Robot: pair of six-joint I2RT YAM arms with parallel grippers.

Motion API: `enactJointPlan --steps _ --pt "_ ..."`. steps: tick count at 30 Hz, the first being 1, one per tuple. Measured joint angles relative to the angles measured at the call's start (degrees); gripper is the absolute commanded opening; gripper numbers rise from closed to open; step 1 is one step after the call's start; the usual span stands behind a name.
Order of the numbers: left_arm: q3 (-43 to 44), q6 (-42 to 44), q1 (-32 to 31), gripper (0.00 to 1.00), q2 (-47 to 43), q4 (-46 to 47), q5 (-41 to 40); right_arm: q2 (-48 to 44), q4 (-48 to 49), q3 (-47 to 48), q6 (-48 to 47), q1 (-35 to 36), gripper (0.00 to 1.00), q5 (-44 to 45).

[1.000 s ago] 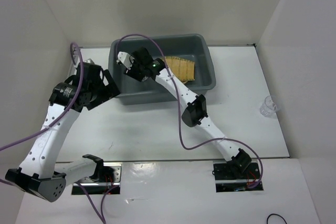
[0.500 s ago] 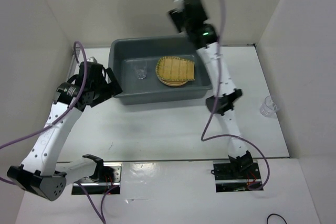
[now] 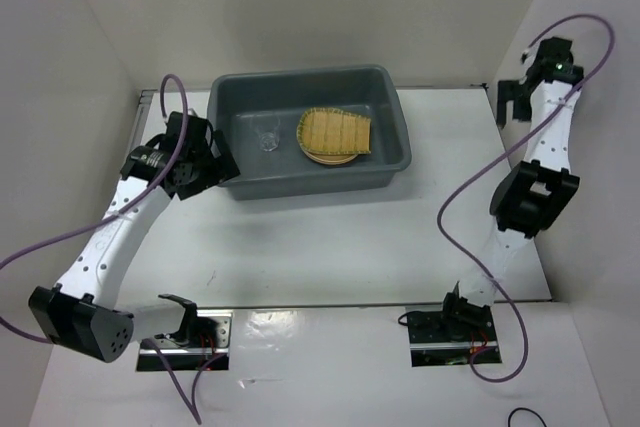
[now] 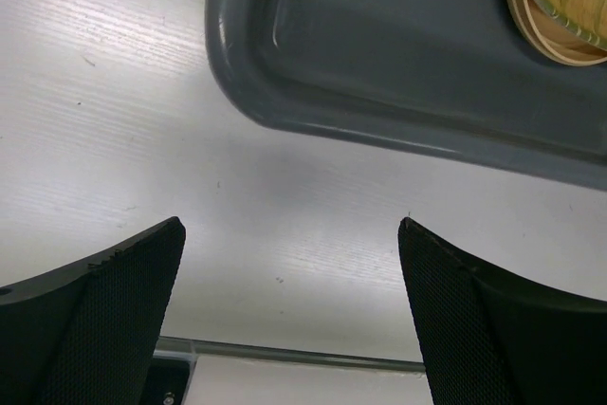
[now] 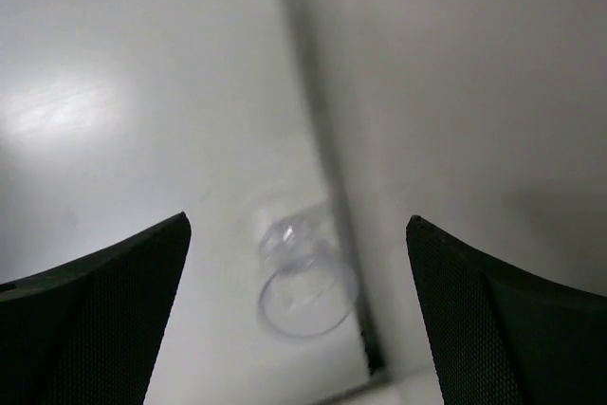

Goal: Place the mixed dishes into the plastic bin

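The dark grey plastic bin (image 3: pixel 310 183) stands at the back middle of the table. Inside it a tan woven tray (image 3: pixel 338 130) lies on a yellow-orange plate (image 3: pixel 322 156), and a clear glass cup (image 3: pixel 268 139) stands to their left. My left gripper (image 3: pixel 218 161) is open and empty beside the bin's near left corner (image 4: pixel 285 82); the plate's edge (image 4: pixel 555 40) also shows in that wrist view. My right gripper (image 3: pixel 512 105) is open and empty, high at the far right. Below it a second clear glass cup (image 5: pixel 303 277), blurred, stands on the table against the right wall.
White walls close in the table on the left, back and right. The right arm's elbow (image 3: pixel 532 197) hangs over the right side of the table and hides the second cup from above. A metal rail (image 4: pixel 285 356) runs along the table's left edge.
My right arm has swung up out of the bin and across to the far right, leaving the glass cup inside the bin. My left gripper has shifted slightly towards the bin's corner.
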Motion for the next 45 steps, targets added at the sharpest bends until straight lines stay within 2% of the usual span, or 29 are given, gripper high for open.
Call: enactJointPlan --steps 1,3,5,7,10,18,21,28,30,31,32,33,36,39,40,42,45 --pt "0.2 0.5 0.0 0.99 0.9 0.4 0.1 -3.7 1.4 -7.9 0.1 0.7 0.99 -1.6" --pt "0.4 0.7 0.0 0.99 1.7 1.2 0.3 -15.2 9.1 -29.7 0.0 3.0 0.99 -2.6" --pt "0.5 0.7 0.0 0.99 1.7 1.8 0.3 -27.2 14.9 -49.0 -0.7 6.6 0.99 -0.7" --pt "0.5 0.6 0.0 0.99 1.5 2.3 0.5 -36.9 17.7 -61.0 -0.8 10.1 0.99 0.5" --pt "0.4 0.5 0.0 0.99 1.2 2.4 0.9 -44.0 22.8 -69.5 -0.2 11.0 0.99 3.8" --pt "0.3 0.6 0.0 0.99 1.0 2.6 1.8 -42.9 37.6 -83.6 -0.6 9.6 0.99 12.9" --pt "0.3 0.6 0.0 0.99 1.0 2.6 2.1 -39.8 40.9 -84.1 -1.3 8.1 0.99 13.7" --pt "0.3 0.6 -0.1 0.99 1.0 2.5 2.9 -28.1 44.3 -79.9 -2.1 -0.4 0.98 11.7" --pt "0.3 0.5 -0.1 0.99 1.0 2.5 2.9 -26.1 44.4 -79.5 -3.0 -1.3 0.73 10.5" --pt "0.3 0.5 -0.1 0.99 1.0 2.4 2.9 -25.6 44.2 -79.5 -3.4 -1.4 0.54 9.7" --pt "0.3 0.5 -0.1 0.99 1.0 2.3 2.9 -25.3 44.1 -79.5 -4.2 -1.4 0.29 9.0" --pt "0.3 0.5 -0.1 0.99 1.0 2.2 2.9 -25.2 43.8 -79.3 -4.2 -1.2 0.0 7.9" --pt "0.3 0.3 -0.1 0.99 1.0 2.2 2.9 -25.5 40.0 -76.5 -3.8 -0.3 0.0 3.5" --pt "0.3 0.0 -0.1 0.99 0.7 2.2 2.9 -27.7 32.8 -67.9 -3.0 2.8 0.0 -2.2" --pt "0.3 -0.1 -0.1 0.99 0.6 2.2 2.9 -28.5 30.0 -62.4 -2.6 5.1 0.0 -3.9" --pt "0.3 -0.2 -0.1 0.99 0.4 2.2 2.8 -29.7 27.6 -48.7 -2.5 12.4 0.0 -6.8" --pt "0.3 -0.7 -0.1 0.99 0.3 2.2 2.8 -30.1 32.2 -27.1 -4.1 29.2 0.0 -12.2"
